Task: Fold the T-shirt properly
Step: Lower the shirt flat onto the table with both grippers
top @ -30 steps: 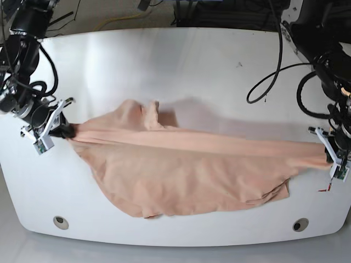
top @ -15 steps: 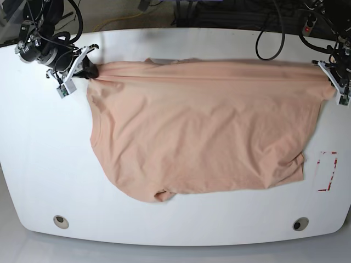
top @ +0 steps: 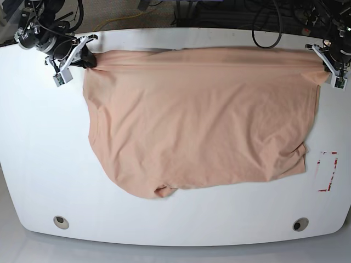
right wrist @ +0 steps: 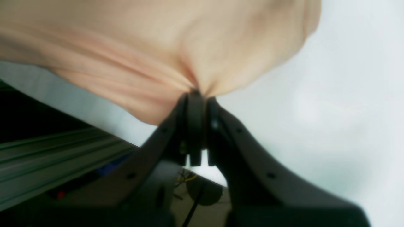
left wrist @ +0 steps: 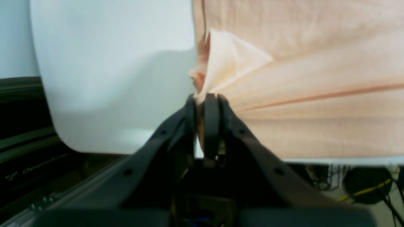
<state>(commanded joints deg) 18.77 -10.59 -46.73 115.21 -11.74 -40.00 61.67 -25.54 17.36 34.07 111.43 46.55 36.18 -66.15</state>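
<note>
Stretching across the upper and middle part of the base view, the T-shirt [top: 200, 118] lies spread on the white table [top: 38, 159], its top edge pulled into a taut, nearly straight line close to the table's far edge. Hangs wider at the top, narrows and rounds off toward the lower left of the frame, with a small puckered fold at the bottom hem and a crumpled corner at lower right. Held at both top corners. At the upper left of the base view, gathered to a point in the right gripper [top: 88, 59]; seen from the right wrist camera, the right gripper [right wrist: 199, 94] has its fingers pressed tight together on a bunch of the T-shirt [right wrist: 151, 47], creases fanning away from the pinch. At the upper right of the base view, caught in the left gripper [top: 322, 64]; from the left wrist camera, the left gripper [left wrist: 206, 96] fingers likewise closed narrow on the T-shirt [left wrist: 309, 94], a small cone of cloth sticking up just past the tips and folds radiating toward the right of the frame. Beside the shirt's lower right corner, a red-outlined rectangle mark [top: 327, 171] on the table. Near the table's front edge, two round holes [top: 61, 222], one at lower left, one at lower right.
</note>
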